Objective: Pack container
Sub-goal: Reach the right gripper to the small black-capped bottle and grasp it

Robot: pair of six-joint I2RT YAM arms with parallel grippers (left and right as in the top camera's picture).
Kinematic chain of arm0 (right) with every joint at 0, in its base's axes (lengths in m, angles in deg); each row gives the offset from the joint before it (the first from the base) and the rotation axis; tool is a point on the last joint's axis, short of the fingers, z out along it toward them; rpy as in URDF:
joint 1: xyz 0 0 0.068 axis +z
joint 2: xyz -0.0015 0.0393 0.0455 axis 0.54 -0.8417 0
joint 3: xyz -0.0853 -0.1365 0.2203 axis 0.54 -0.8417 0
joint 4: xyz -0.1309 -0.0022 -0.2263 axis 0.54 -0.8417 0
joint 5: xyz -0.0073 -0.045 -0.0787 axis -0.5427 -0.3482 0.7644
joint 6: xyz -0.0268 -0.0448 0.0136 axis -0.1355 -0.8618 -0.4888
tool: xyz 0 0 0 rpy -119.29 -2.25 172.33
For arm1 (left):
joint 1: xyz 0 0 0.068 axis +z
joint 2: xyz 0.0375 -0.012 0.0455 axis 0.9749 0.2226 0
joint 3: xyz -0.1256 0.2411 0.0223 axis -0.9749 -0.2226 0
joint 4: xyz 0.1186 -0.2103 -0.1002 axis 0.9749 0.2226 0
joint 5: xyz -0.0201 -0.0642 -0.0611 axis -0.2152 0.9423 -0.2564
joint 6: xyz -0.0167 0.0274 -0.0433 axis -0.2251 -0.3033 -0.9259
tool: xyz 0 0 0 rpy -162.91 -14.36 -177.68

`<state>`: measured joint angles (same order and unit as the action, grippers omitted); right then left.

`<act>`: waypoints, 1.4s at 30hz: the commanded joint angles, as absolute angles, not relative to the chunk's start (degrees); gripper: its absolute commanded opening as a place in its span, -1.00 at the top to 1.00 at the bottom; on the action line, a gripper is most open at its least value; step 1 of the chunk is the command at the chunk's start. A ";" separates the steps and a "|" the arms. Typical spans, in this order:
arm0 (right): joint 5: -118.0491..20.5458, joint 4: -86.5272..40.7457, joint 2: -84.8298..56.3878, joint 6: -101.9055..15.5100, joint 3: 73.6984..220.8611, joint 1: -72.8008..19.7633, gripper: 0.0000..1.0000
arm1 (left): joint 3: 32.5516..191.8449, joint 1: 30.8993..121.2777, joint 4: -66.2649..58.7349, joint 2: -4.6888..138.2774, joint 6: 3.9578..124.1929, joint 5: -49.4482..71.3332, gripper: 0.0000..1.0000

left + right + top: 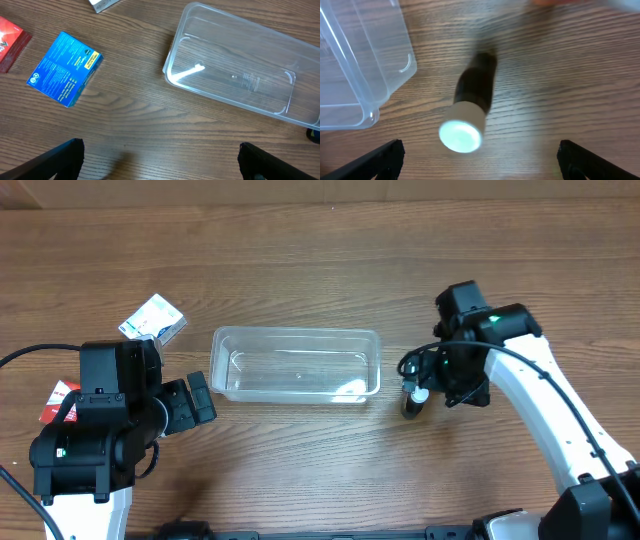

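The container [296, 365] lay at the centre of the overhead frame, long side running left to right on the wood-grain tabletop [320, 250]. It was a clear, thin-walled plastic tub with rounded corners and a rolled rim. The brown grain showed through its floor, and glare lay along the lower right wall. In the left wrist view it [240, 80] filled the upper right, with a faint moulded mark on the base that was too small for us to read. Just right of the tub in the overhead stood a small dark bottle [411, 400] with a smooth white round cap. The right wrist view showed it [470, 100] blurred, seen from above and close beside the tub's corner [360, 60]. The right jaws were spread wide at the lower corners of that frame, apart from the bottle and holding nothing. The left jaws likewise stood wide at the bottom of their frame, over bare wood. A flat blue cardboard box [65, 68] sat in the left part of the left wrist view. It carried a yellow strip and white print that we could not read. A red box [10, 42] lay at the left edge. A white-and-blue box [153, 320] lay at the upper left of the overhead.
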<state>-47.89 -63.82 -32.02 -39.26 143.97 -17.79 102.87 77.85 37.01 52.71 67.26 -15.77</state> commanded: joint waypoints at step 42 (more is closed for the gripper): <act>-43.28 -49.28 -32.31 -34.96 134.53 -15.38 0.29 | 104.26 77.52 36.77 53.65 67.06 -15.15 -1.00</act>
